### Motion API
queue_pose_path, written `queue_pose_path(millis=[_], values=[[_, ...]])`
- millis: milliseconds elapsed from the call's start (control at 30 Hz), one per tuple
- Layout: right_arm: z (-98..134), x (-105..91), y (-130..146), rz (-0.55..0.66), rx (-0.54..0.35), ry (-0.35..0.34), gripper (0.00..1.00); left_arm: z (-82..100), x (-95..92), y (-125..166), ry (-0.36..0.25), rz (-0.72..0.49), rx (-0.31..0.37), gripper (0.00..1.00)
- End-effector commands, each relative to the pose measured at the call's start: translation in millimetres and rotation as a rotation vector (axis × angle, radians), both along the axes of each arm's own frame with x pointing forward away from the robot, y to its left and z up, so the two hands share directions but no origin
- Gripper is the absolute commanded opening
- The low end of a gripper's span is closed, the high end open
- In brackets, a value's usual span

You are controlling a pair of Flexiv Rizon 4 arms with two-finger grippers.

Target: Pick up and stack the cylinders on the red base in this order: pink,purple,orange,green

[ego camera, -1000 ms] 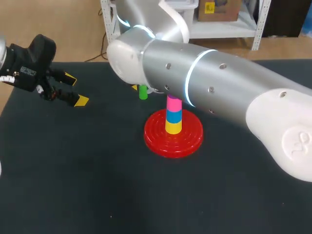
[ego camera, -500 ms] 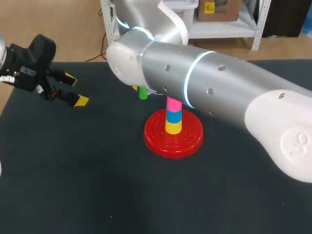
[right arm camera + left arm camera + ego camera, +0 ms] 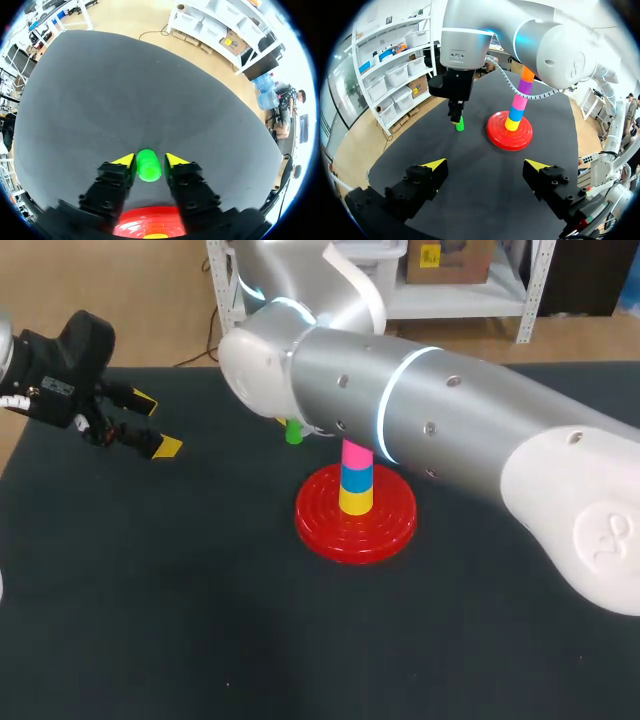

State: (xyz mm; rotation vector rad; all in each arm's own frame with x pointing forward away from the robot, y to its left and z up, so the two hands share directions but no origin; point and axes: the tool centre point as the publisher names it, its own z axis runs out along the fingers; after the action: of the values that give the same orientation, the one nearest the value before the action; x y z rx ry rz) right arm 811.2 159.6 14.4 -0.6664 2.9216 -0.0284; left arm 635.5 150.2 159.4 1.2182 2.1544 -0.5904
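Observation:
The green cylinder (image 3: 148, 165) stands on the black table between the fingers of my right gripper (image 3: 148, 160), which are closing on it from both sides. In the head view my right arm hides that gripper, and only the green cylinder (image 3: 293, 432) peeks out below it, beyond the red base (image 3: 325, 530). On the red base (image 3: 500, 140) rises a stack (image 3: 517, 102) of yellow, blue, pink, purple and orange pieces. My left gripper (image 3: 155, 424) hangs open at the table's far left, with nothing between its fingers.
My right arm (image 3: 450, 430) spans the table from the right front corner and passes over the stack's upper part. Bare black tabletop (image 3: 180, 590) lies in front of the base and to its left.
My right gripper's fingers have closed in on the green cylinder. The arm has barely shifted; the left arm is still.

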Motion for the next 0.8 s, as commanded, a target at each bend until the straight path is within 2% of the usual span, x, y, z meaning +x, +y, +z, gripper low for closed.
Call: queue_pose_path(millis=[33, 67, 100, 333, 600, 800], values=[[0, 7.8, 4, -0.036, -0.317, 0.671, 0.10, -0.9, -0.8, 2, -0.004, -0.002, -0.005, 1.00], [0, 7.9, 4, -0.036, -0.316, 0.671, 0.02, -0.9, -0.8, 2, -0.004, -0.002, -0.005, 1.00], [0, 8.0, 4, -0.035, -0.315, 0.671, 0.00, -0.9, -0.8, 2, -0.004, -0.002, -0.005, 1.00], [5, 8.3, 8, -0.030, -0.317, 0.672, 0.00, -0.9, -0.8, 2, -0.004, -0.002, -0.005, 1.00], [39, 10.5, 15, -0.010, -0.308, 0.646, 0.00, -0.9, -0.8, 2, -0.004, -0.002, -0.005, 1.00], [77, 11.3, 14, 0.005, -0.287, 0.581, 0.00, -0.9, -0.8, 2, -0.004, -0.002, -0.005, 1.00]])
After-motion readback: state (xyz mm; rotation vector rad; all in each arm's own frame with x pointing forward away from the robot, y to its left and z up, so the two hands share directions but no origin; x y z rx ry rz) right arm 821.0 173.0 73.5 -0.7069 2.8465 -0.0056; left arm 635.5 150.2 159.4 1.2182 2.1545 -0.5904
